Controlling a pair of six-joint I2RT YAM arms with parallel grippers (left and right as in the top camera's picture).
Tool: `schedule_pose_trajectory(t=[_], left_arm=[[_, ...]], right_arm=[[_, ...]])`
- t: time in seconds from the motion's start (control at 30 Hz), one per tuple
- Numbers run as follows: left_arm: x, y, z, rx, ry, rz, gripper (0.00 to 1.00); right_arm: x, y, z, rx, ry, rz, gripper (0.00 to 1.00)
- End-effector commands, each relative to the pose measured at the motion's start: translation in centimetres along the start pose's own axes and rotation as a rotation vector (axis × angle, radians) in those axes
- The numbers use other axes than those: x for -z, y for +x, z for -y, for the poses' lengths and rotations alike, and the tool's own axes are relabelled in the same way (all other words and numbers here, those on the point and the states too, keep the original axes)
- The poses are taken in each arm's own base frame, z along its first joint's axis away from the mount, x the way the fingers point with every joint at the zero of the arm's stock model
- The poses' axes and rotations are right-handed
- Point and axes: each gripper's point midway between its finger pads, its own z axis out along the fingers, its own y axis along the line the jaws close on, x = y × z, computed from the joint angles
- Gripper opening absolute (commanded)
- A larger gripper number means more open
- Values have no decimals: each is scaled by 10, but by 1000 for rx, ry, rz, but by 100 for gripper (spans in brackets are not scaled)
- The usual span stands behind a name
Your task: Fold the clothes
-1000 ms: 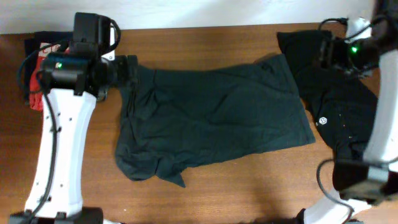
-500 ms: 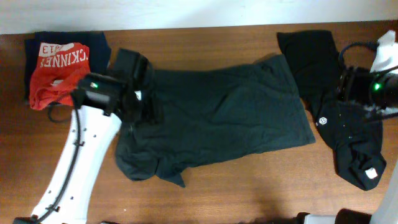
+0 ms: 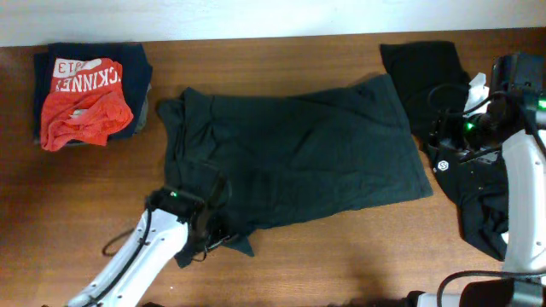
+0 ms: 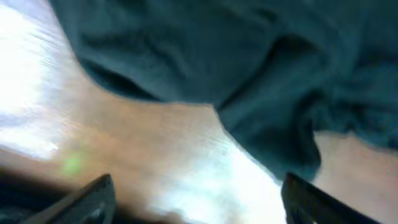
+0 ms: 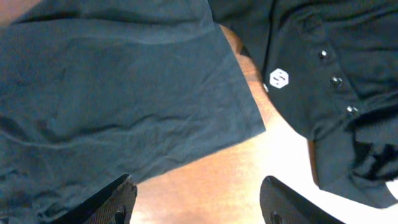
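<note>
- A dark green shirt (image 3: 299,158) lies spread flat in the middle of the brown worktop (image 3: 341,256). It is wrinkled along its left edge and bunched at the lower left corner.
- The left tool (image 4: 198,186) sits at that lower left corner, low over the wood. Its two fingers are set wide apart with nothing between them, and the rumpled hem hangs just ahead of them.
- The right tool (image 5: 196,193) hovers at the right of the frame, above the green shirt's lower right corner. Its fingers are spread and it has hold of nothing.
- A black shirt (image 3: 426,68) is heaped along the right edge, with a small round white logo (image 5: 279,78) and a row of snaps. It lies just beside the green one.
- In the upper left, well apart, a red shirt with white lettering (image 3: 85,102) rests on a folded navy garment (image 3: 136,60).
</note>
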Motion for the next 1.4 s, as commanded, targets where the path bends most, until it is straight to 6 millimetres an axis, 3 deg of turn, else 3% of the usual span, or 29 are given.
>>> schedule_pose_trajectory(t=[0.0,0.33,0.47,0.67,0.87,0.9,0.93,0.97,1.0,1.23,1.27,1.37], left_arm=[[-29,2,-11,233,-3,29,79],[-29,-30,-31,238,-97,231,61],[-37,-37,-26,241,-64,263,50],[-53,-36,-24,244,-26,271,50],[-55,-35,-21,243,-11,262,50],[-54,-37,-19,244,-3,268,47],[-54,-39,-17,244,10,275,19],[-53,-41,-15,245,19,281,5],[-53,-42,-13,245,28,287,1],[-53,-42,-12,238,30,287,1],[-53,-41,-12,237,30,278,5],[-56,-32,-14,233,22,232,53]], right_arm=[[-7,3,-5,-9,-39,-9,68],[-8,0,-7,-7,-52,2,68],[-8,0,-7,-7,-52,4,68],[-8,0,-7,-7,-52,4,68],[-8,0,-7,-7,-52,4,68],[-8,0,-7,-7,-52,4,68],[-8,0,-7,-7,-52,4,68],[-8,0,-7,-7,-52,4,68],[-8,0,-7,-7,-51,4,68],[-8,1,-7,-7,-52,2,68],[-8,1,-7,-7,-51,0,68],[-8,1,-7,-8,-51,-1,68]])
